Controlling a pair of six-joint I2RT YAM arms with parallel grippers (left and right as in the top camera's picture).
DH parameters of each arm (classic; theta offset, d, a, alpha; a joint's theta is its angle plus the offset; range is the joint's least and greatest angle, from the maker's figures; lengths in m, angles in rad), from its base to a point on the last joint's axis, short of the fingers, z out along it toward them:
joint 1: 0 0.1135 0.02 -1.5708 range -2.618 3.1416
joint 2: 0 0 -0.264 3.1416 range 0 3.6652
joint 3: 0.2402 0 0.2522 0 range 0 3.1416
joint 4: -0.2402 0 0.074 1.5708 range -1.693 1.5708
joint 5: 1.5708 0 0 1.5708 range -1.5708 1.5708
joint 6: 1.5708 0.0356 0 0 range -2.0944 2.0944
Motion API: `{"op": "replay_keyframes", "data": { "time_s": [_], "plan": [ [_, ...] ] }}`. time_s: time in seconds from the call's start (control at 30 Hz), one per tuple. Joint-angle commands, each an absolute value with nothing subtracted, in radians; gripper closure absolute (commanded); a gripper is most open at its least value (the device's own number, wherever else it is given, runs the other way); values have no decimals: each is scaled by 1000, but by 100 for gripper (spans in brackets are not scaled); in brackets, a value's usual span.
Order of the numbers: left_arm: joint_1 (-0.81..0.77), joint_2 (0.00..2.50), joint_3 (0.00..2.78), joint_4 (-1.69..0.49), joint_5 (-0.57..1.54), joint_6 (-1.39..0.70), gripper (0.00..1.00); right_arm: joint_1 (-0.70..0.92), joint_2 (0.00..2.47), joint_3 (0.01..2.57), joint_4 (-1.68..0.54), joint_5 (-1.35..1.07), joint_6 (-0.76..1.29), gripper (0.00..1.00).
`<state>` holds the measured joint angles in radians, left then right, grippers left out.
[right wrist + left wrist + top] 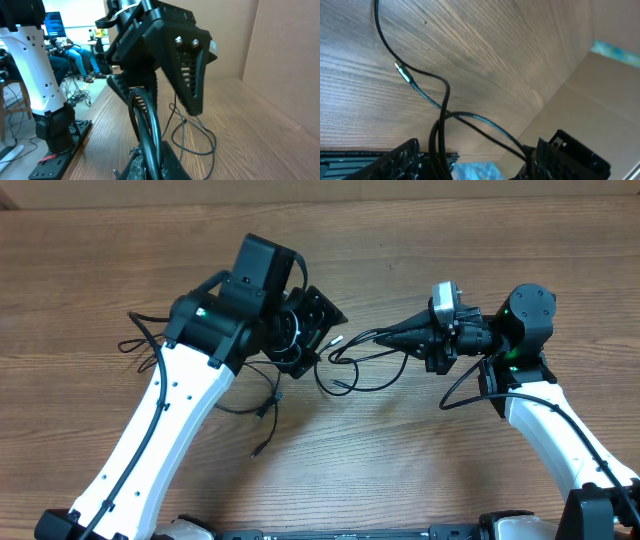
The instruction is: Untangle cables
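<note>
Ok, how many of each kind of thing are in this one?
Robot arms: 2 (left arm, right arm)
Cable tangle: 1; the cords are counted together
Total: 3

cables [360, 390] above table [90, 260], between left pincer [316, 332], right pincer [386, 337]

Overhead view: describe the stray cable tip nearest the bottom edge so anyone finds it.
Start at the left arm's white forearm. Beside it, a thin black cable trails from the tangle toward the bottom edge. Its tip lies alone on bare wood, apart from the ends bunched in the tangle.
</note>
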<state>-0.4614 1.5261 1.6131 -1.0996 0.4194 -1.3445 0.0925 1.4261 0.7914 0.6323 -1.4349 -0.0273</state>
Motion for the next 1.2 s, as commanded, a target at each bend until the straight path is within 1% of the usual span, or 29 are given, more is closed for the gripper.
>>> {"op": "replay_keyframes", "data": {
  "time_s": [0.0, 0.03, 0.07, 0.1, 0.13, 0.2, 0.23, 0.27, 0.3, 0.43, 0.53, 0.67, 0.73, 0.77, 0.8, 0.83, 0.87, 0.93, 1.03, 1.07, 1.13, 1.17],
  "plan": [
    [-471, 1531, 1633, -1116, 424, -1383, 25, 97, 1425, 798, 656, -1449, -31, 95],
    [-471, 1531, 1633, -1121, 425, -1394, 22, 97, 1425, 798, 667, -1449, -31, 95],
    [-471, 1531, 1633, -1125, 432, -1400, 16, 97, 1425, 798, 677, -1448, -31, 95],
    [-471, 1531, 1633, -1126, 440, -1403, 8, 97, 1425, 798, 685, -1448, -31, 95],
    [-471, 1531, 1633, -1126, 450, -1403, 4, 97, 1425, 798, 697, -1449, -31, 95],
    [-471, 1531, 1633, -1126, 481, -1403, 3, 97, 1425, 798, 713, -1449, -31, 95],
    [-471, 1531, 1633, -1125, 492, -1399, 5, 97, 1425, 798, 721, -1449, -31, 95],
    [-471, 1531, 1633, -1123, 489, -1372, 10, 97, 1425, 798, 726, -1449, -31, 95],
    [-471, 1531, 1633, -1116, 478, -1326, 13, 97, 1425, 798, 728, -1449, -31, 95],
    [-471, 1531, 1633, -1103, 383, -1039, 16, 97, 1425, 798, 728, -1449, -31, 95],
    [-470, 1531, 1633, -1107, 272, -830, 16, 97, 1425, 798, 728, -1449, -31, 95],
    [-469, 1531, 1633, -1139, 59, -661, 17, 96, 1425, 798, 727, -1449, -30, 95],
    [-469, 1531, 1633, -1156, 6, -601, 17, 96, 1425, 798, 725, -1449, -28, 95],
    [-469, 1531, 1633, -1153, 9, -567, 17, 96, 1425, 798, 724, -1449, -28, 95],
    [-470, 1530, 1633, -1148, 17, -527, 13, 96, 1425, 798, 724, -1449, -28, 95],
    [-470, 1530, 1633, -1144, 30, -462, 13, 96, 1425, 798, 724, -1449, -27, 95],
    [-471, 1530, 1633, -1145, 44, -375, 13, 96, 1425, 798, 724, -1449, -27, 95],
    [-472, 1530, 1633, -1155, 73, -207, 18, 96, 1425, 798, 724, -1449, -28, 95],
    [-472, 1529, 1633, -1178, 179, 46, 18, 96, 1425, 798, 724, -1449, -28, 95],
    [-472, 1528, 1633, -1194, 258, 168, 21, 96, 1425, 798, 724, -1449, -28, 95],
    [-472, 1527, 1633, -1229, 382, 368, 31, 96, 1425, 798, 724, -1449, -27, 95],
    [-472, 1526, 1633, -1245, 422, 440, 34, 96, 1425, 798, 724, -1449, -28, 95]
  ]
}}
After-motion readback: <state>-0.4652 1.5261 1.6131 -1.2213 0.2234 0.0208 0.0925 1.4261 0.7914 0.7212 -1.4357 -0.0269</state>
